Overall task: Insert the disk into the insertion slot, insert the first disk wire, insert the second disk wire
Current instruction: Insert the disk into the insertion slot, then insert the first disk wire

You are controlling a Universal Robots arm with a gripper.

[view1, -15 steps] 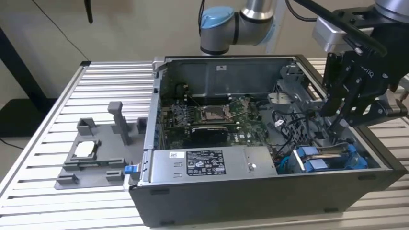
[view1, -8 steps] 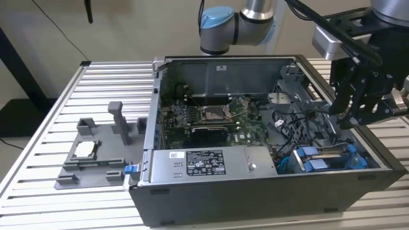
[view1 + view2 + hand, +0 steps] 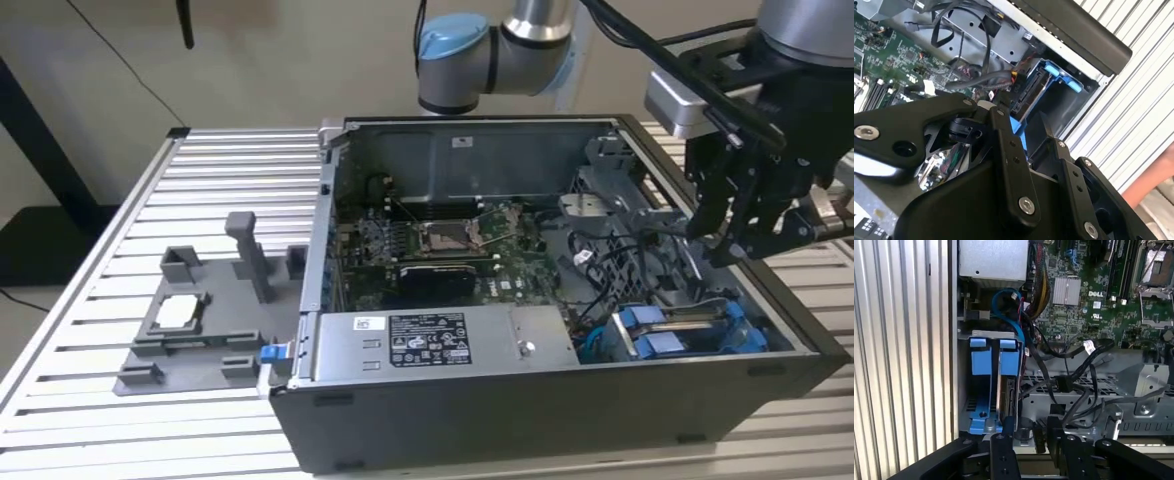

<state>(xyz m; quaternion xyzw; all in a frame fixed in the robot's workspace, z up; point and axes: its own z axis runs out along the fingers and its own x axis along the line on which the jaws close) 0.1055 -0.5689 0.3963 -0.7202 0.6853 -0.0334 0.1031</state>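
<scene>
An open dark grey metal computer case [image 3: 534,410] lies on a ribbed aluminium table [image 3: 227,180], its green motherboard [image 3: 454,240] and grey labelled power-supply box [image 3: 427,340] exposed. The silver disk in its bright blue plastic frame [image 3: 687,325] already sits in the dark grey metal insertion slot [image 3: 985,334], at the case corner on the exterior view's right. In the first wrist view the disk [image 3: 1008,390] stands on edge, so only a thin side and the blue tabs show. The bay walls hide its flat face and label. The black claw of the gripper [image 3: 750,240] hangs above that side of the case, cut off in part by the frame edge in the exterior view. In both wrist views its fingers [image 3: 1004,450] stand apart with a gap between them, and I can make out nothing clamped there. A tangle of loose black cables [image 3: 1074,365] lies beside the slot, and a thin blue cable [image 3: 1004,295] loops from near the tabs toward the power-supply box. In the second wrist view the disk [image 3: 1029,95] is partly covered by the gripper body [image 3: 1024,125]. A dark connector sits close to the disk's end, but I cannot tell whether any wire is seated in it. A grey plastic fixture tray [image 3: 187,345] rests on the table well apart from the case, toward the exterior view's left.
</scene>
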